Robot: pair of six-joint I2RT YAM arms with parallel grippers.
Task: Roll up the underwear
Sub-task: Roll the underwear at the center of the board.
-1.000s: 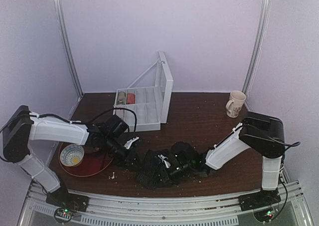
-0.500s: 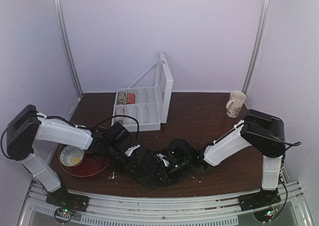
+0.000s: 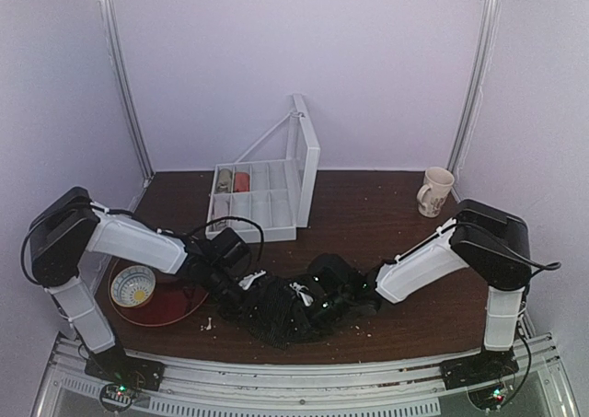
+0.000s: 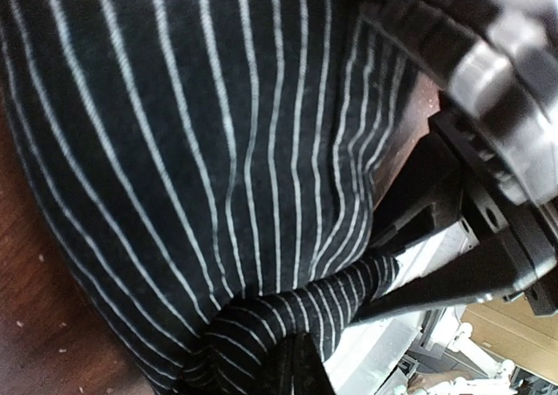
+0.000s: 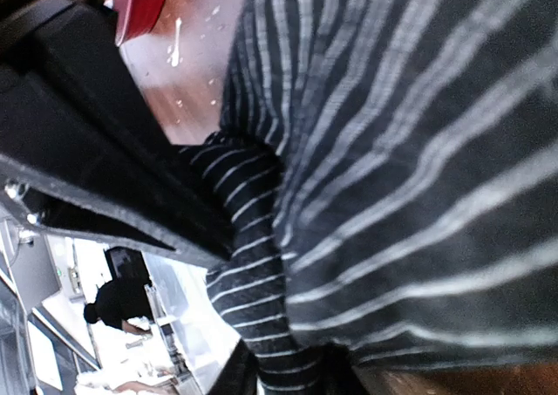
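The underwear [image 3: 276, 314], black with pale pinstripes, lies bunched near the table's front edge between the two arms. My left gripper [image 3: 245, 286] is at its left end. In the left wrist view the striped cloth [image 4: 218, 151] fills the frame, and a twisted fold of it is pinched in the shut left gripper [image 4: 296, 360]. My right gripper [image 3: 309, 301] is sunk into the heap's right half. In the right wrist view a fold of the underwear [image 5: 418, 151] runs down into the right gripper [image 5: 288, 369]. Cloth hides the right fingertips, so their gap is unclear.
A red plate [image 3: 166, 308] with a small bowl [image 3: 133, 286] sits at the front left, close to the left arm. A clear compartment box [image 3: 262, 201] with its lid raised stands behind. A mug [image 3: 434, 191] is at the back right.
The left arm has reached farther right and the right gripper has stayed about where it was, so the grippers are now at opposite ends of the heap. The underwear lies much as before between them.
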